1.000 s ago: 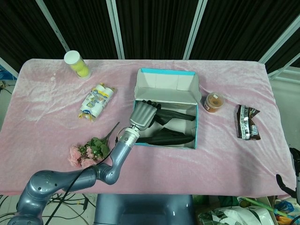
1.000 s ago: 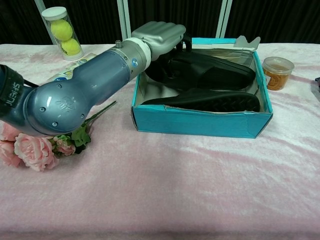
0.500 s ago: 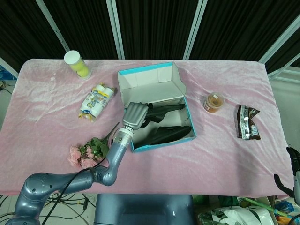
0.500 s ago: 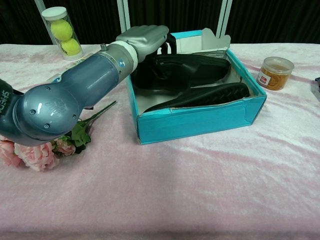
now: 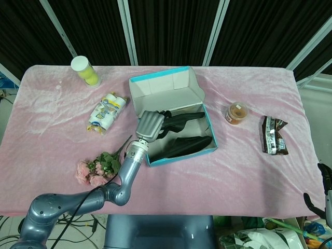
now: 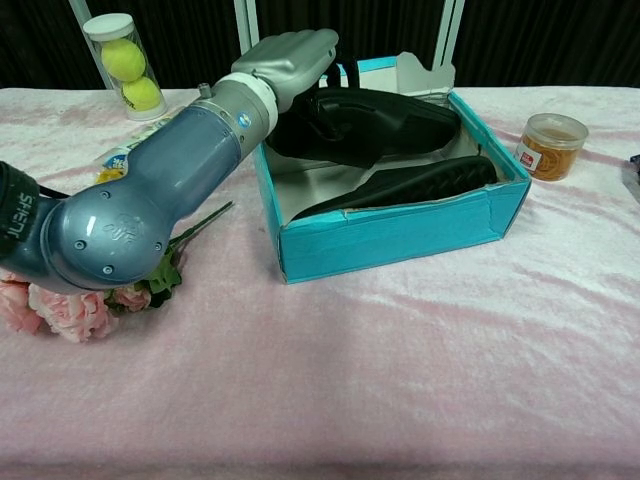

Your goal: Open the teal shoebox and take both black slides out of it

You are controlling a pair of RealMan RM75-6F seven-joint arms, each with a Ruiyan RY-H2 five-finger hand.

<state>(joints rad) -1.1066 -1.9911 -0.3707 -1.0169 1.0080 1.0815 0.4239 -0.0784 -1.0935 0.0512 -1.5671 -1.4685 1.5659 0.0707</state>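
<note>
Nearest me in the teal shoebox (image 6: 400,235) lies the second slide (image 6: 400,187), light and floppy rubber I'd guess, best taken by its strap. Beyond it my left hand (image 6: 285,60) clamps the end of the upper slide (image 6: 375,120), tilted above the box floor.

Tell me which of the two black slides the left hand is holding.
The far slide, next to the box lid: the left hand grips its end, lifting it inside the shoebox. The near slide lies untouched along the front wall.
</note>
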